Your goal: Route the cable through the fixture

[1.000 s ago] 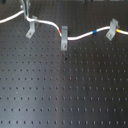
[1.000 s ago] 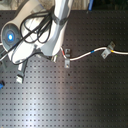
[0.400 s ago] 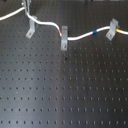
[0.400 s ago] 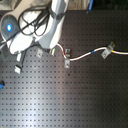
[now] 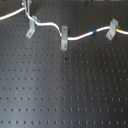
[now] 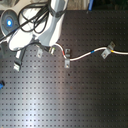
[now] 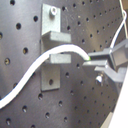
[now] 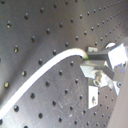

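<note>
The white cable runs across the far part of the black perforated board, with red, blue and yellow bands. The fixture, a plain leaning grey clip, stands at the first exterior view's far left, and the cable passes over its forked top. My gripper is just behind it, shut on the cable. In the first wrist view my gripper pinches the cable, which in the second crosses the fixture at its slot; I cannot tell if it sits inside. The second wrist view shows my gripper on the cable.
An upright grey clip holds the cable at the red band. A leaning clip holds it at the yellow band. In the second exterior view the white arm covers the gripper and overhangs the fixture.
The arm has shifted only slightly near the fixture, with the cable still held. The other clips and the rest of the cable have not moved.
</note>
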Available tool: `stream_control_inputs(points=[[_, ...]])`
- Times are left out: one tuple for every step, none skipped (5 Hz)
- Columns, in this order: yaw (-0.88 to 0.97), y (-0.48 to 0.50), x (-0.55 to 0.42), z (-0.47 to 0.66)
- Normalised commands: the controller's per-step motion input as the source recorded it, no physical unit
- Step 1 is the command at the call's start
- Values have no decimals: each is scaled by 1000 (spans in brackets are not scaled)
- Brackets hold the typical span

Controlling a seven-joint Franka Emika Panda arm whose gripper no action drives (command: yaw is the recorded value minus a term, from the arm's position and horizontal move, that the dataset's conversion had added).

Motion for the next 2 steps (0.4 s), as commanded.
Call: stream_control_inputs(points=[[0,-20,7,-15],[0,-60,22,0]])
